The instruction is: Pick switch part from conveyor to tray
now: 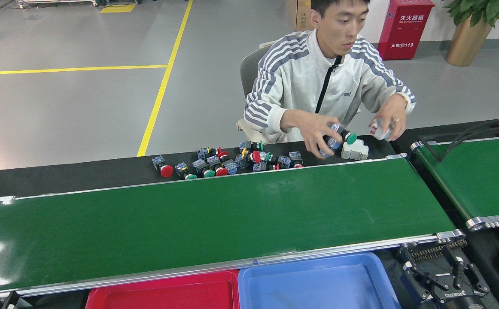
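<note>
Beyond the far rail of the long dark-green flat conveyor point(215, 219), red and green push-button switch parts point(228, 161) lie clustered on the black bench point(60, 176). Bottom right, the right black claw point(445, 279) rests released; the left claw's tip just shows at the bottom left.

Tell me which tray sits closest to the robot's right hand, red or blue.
The blue tray. It lies directly beside the right hand at the bottom right, while the red tray sits on the blue one's far side, further left.

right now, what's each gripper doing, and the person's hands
Left gripper: open, only its tip in view.
Right gripper: fingers open, holding nothing.
Person's hand over the parts: holding a green-capped switch part.
Person's other hand: holding a white part.
</note>
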Motion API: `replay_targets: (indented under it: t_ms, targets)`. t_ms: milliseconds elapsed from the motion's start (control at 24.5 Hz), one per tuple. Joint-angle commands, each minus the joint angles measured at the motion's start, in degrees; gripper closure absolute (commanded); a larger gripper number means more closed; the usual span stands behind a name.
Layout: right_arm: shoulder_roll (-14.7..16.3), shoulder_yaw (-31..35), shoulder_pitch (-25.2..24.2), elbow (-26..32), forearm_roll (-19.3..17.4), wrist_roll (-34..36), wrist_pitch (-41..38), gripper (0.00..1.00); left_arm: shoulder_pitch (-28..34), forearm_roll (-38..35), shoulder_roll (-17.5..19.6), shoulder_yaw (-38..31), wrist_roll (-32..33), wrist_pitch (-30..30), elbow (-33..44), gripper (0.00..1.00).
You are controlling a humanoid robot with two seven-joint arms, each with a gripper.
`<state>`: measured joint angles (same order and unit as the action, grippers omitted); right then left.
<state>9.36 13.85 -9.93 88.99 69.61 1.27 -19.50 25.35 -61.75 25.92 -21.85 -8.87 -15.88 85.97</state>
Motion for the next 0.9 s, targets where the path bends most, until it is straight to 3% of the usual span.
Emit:
replay_targets:
  t_ms: [0,856]
  targets:
    - [0.3,0.2,0.7,0.8,0.1,0.0,-0.2,0.01,0.0,0.0,0.4,-0.6,-0.4,0.0,0.7,0.0]
    - [0.7,-0.1,0.5,1.4,0.6,-1.0,-0.4,0.01,-0.9,0.1,0.6,-0.7,-1.1,-0.2,1.2,0.0]
